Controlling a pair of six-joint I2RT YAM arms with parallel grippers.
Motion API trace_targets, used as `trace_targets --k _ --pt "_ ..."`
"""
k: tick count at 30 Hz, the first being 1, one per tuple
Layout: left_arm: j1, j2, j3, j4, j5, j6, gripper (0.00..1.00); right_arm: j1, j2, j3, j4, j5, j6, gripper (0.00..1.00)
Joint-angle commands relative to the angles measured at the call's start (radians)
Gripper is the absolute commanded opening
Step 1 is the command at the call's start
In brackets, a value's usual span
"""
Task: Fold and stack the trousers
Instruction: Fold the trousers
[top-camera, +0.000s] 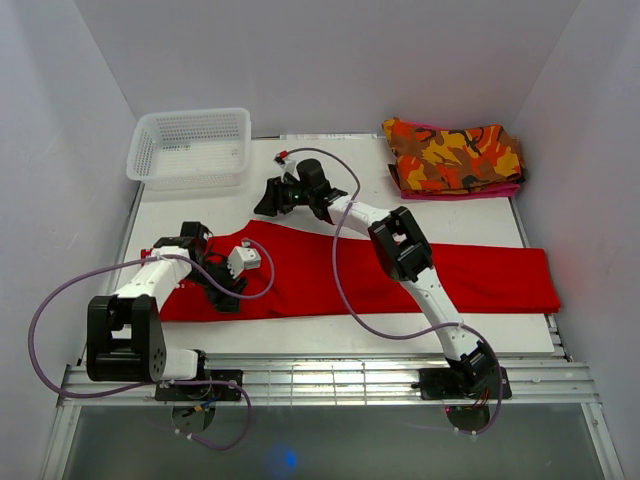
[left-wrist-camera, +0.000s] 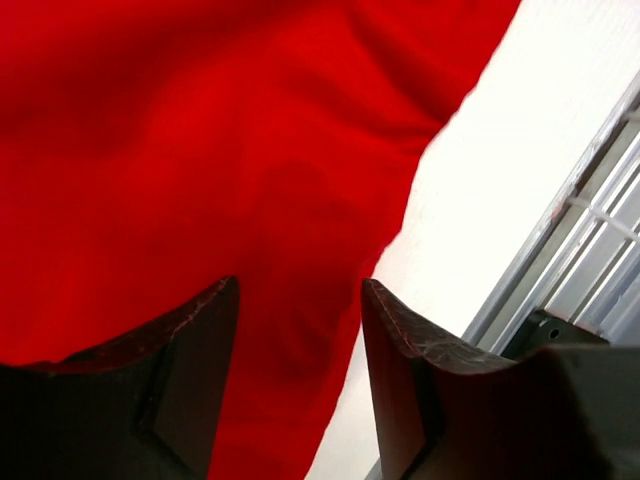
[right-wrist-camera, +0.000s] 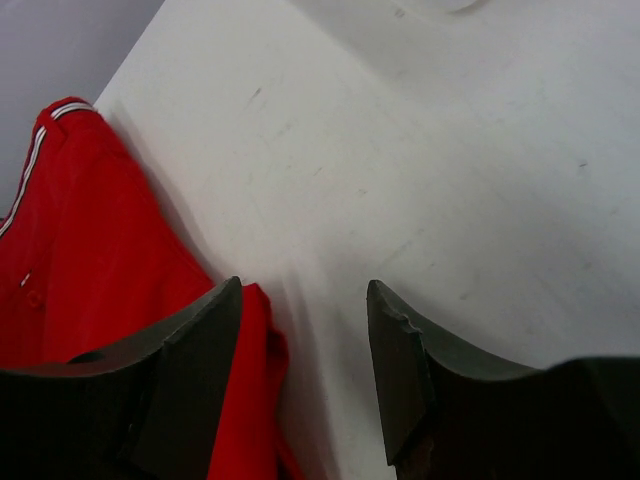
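1. Red trousers (top-camera: 480, 280) lie stretched in a long band across the lower middle of the counter (top-camera: 450, 225), seemingly leg on leg.
2. The left pincer (left-wrist-camera: 298, 340) hovers over the cloth at its left end, jaws apart, gripping nothing.
3. The right pincer (right-wrist-camera: 305, 350) stands parted and empty over bare counter, beside the crotch point.
4. Judged: the crosswise folds and the stacking, likely on the camouflage pile (top-camera: 455, 158) at upper right, remain.

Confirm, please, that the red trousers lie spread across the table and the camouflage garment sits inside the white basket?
Not quite: the camouflage garment lies folded at the far right corner of the table, not inside the white basket, as the top external view shows. The red trousers are spread across the table.
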Motion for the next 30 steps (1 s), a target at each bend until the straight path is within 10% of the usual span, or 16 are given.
trace_targets --k 1,10,17,30 --pt "-0.032 -0.038 0.085 -0.02 0.039 -0.041 0.63 0.024 -0.041 -0.013 0.047 -0.088 0.058 0.59" --pt "-0.167 -0.037 0.116 0.012 0.007 -0.116 0.65 0.051 0.001 -0.014 0.059 -0.158 0.105 0.5" --pt "-0.264 0.031 0.075 0.105 -0.001 -0.168 0.61 0.052 0.001 0.001 0.041 -0.092 0.072 0.08" --pt "-0.349 0.037 -0.065 0.015 -0.222 -0.027 0.18 0.017 -0.025 0.019 -0.022 0.059 -0.033 0.08"
